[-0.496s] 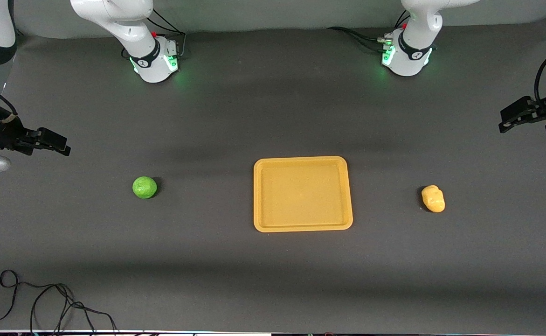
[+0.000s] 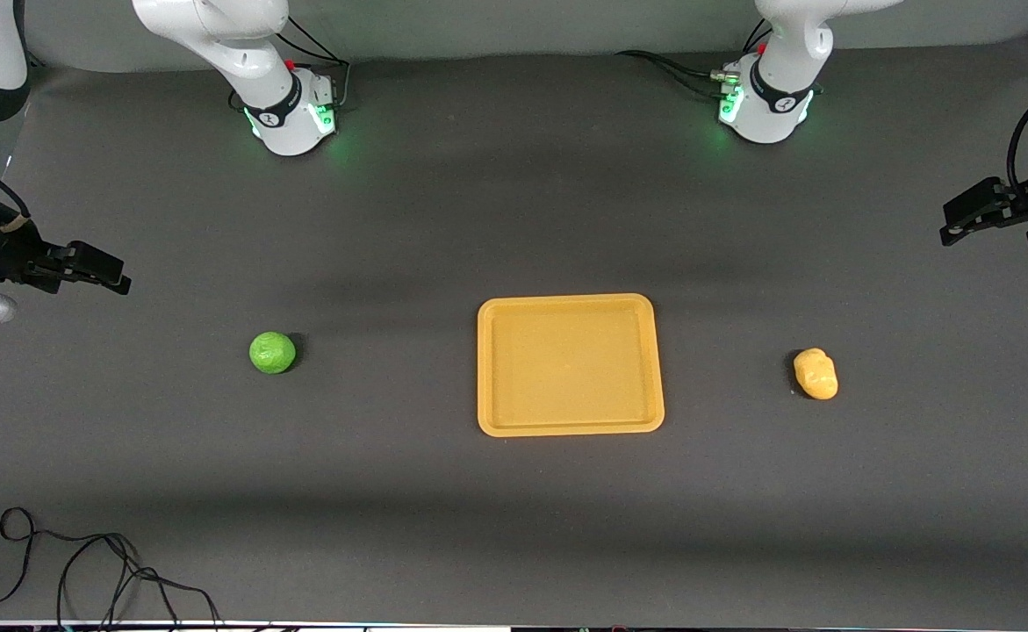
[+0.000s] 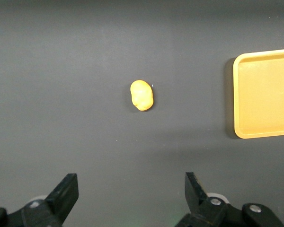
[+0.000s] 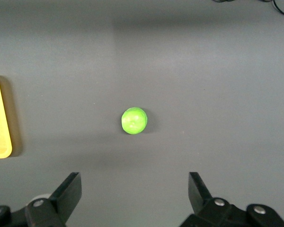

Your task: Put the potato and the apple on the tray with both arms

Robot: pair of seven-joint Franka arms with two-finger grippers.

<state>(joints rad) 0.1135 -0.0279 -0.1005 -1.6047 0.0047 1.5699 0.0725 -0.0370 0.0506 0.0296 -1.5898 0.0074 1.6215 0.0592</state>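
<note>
The orange-yellow tray lies empty in the middle of the table. The green apple lies on the mat toward the right arm's end, and shows in the right wrist view. The yellow potato lies toward the left arm's end, and shows in the left wrist view. My right gripper is open and empty, high over the right arm's end of the table, apart from the apple. My left gripper is open and empty, high over the left arm's end, apart from the potato.
A black cable lies coiled on the mat at the near corner by the right arm's end. Both arm bases stand along the table's edge farthest from the front camera. Tray edges show in both wrist views.
Both grippers have stayed in place over their own ends of the table. The apple, potato and tray have not moved.
</note>
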